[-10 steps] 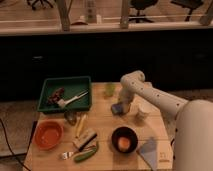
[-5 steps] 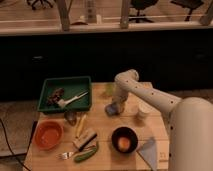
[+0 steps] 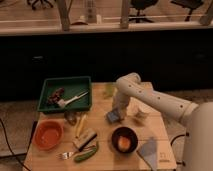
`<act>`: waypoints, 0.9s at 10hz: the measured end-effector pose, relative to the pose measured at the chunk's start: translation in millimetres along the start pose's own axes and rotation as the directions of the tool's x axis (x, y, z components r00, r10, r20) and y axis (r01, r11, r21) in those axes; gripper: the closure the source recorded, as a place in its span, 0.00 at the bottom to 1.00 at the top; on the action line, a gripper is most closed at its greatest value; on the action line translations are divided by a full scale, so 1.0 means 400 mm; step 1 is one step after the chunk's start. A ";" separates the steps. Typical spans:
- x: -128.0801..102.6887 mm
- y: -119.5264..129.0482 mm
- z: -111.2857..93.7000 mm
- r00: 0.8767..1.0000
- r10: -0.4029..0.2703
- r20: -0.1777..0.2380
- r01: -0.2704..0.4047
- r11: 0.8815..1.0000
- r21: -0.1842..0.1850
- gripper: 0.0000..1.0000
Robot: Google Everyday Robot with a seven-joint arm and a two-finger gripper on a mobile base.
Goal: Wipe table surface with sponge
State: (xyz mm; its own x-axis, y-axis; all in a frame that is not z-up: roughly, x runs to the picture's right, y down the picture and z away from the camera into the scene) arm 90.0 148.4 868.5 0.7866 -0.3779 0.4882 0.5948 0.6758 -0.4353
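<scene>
While the gripper (image 3: 116, 113) presses down at frame centre, we log the sponge (image 3: 113, 116) beneath it, apparently held, on the table surface (image 3: 102, 159); wiping looks barely begun, most tabletop remaining.

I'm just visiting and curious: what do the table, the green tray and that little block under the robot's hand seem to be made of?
The table surface looks like light, matte wood, with plank lines showing. The green tray seems plastic, evenly coloured, though metal can't be excluded. The sponge, under the gripper at mid-table, looks like dull blue-grey foam, but its texture isn't clear.
</scene>
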 end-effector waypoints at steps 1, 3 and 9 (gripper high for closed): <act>0.009 0.007 -0.002 1.000 0.012 -0.013 -0.012 1.000 0.000 1.00; 0.062 -0.006 -0.002 0.997 0.046 -0.060 -0.045 0.999 0.007 1.00; 0.095 -0.159 0.013 0.998 0.040 -0.048 -0.037 0.997 0.068 1.00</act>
State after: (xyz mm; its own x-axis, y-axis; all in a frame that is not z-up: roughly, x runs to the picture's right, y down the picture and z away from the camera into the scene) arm 81.1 94.2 918.6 0.8170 -0.3807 0.4331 0.5529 0.7305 -0.4008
